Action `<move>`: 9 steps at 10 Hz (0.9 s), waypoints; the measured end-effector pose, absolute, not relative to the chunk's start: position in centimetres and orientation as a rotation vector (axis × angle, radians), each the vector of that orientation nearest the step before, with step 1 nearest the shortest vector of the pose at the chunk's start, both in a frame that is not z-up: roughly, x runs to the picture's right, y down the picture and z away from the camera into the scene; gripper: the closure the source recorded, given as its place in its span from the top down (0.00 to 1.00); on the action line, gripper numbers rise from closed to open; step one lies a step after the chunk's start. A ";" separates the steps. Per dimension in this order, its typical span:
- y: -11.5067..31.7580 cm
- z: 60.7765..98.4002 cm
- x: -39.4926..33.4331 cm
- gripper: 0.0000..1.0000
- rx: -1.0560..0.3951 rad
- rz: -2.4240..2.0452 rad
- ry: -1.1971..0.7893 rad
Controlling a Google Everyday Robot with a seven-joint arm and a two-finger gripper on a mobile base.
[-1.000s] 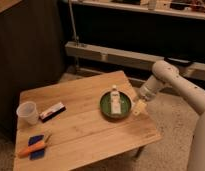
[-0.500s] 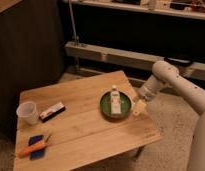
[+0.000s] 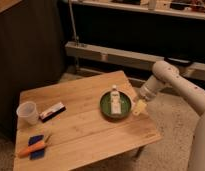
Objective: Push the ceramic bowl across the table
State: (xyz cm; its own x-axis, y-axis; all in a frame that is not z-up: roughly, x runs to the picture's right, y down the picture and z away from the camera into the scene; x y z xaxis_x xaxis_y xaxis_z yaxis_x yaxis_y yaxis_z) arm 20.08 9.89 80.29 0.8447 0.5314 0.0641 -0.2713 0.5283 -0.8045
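Nothing has shifted: the claw (image 3: 139, 107) still waits just beside the ceramic bowl (image 3: 116, 104), near the worktop's (image 3: 76, 132) right edge. Whether the jaws are apart or together, I cannot tell; the push looks not yet begun.

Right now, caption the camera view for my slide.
The gripper poised beside the ceramic bowl, which holds a pale item, on the table.

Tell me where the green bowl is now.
In the camera view, the bowl sits right of centre on the table, the gripper just beside its right rim.
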 end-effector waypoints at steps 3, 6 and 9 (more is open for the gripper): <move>7.8 80.7 24.8 0.80 -0.593 0.488 -0.358; 6.7 81.2 26.2 0.80 -0.515 0.488 -0.372; 6.9 81.7 25.5 0.80 -0.492 0.485 -0.384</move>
State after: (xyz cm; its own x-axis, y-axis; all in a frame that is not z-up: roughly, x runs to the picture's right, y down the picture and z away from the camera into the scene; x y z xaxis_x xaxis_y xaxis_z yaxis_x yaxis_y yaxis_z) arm 25.49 6.95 81.70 0.8185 0.5254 0.2324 -0.3458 0.7736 -0.5310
